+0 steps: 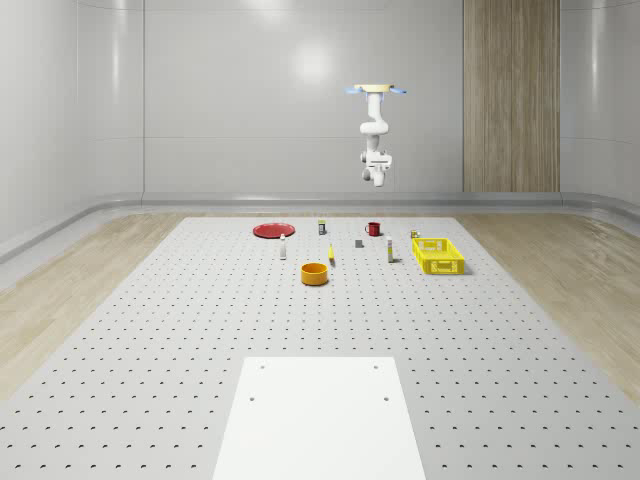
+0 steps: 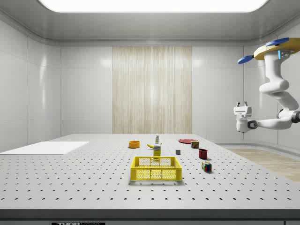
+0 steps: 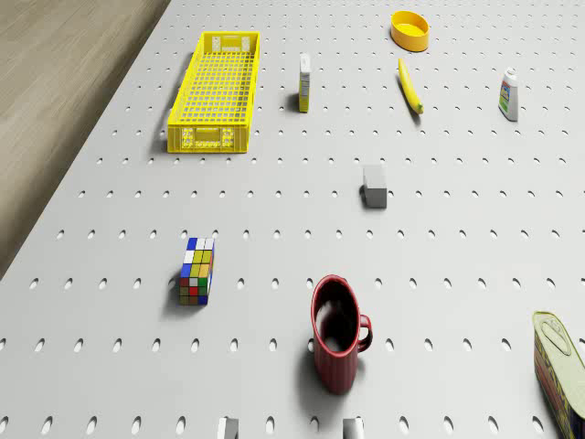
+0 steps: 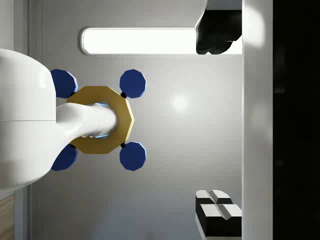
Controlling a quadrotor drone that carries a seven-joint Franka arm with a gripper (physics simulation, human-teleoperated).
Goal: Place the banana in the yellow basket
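Observation:
The banana (image 3: 410,87) lies flat on the perforated table, between the orange bowl (image 3: 409,29) and a grey block (image 3: 374,186); it also appears as the banana (image 1: 331,254) and the banana (image 2: 151,146). The yellow basket (image 1: 437,255) stands empty at the whole-scene view's right, seen as well as the basket (image 3: 216,90) and the basket (image 2: 156,168). The drone (image 1: 375,90) hovers high beyond the table's far edge, away from the red mug (image 1: 372,228). My gripper (image 2: 242,105) is folded upward, far above everything, open and holding nothing; in the wrist view the gripper (image 4: 220,125) faces the drone's underside.
On the table stand a red mug (image 3: 336,334), a colour cube (image 3: 197,271), a small carton (image 3: 304,82), a white bottle (image 3: 509,94) and a tin can (image 3: 559,366). A red plate (image 1: 272,230) lies far left. A white sheet (image 1: 318,415) covers the near edge.

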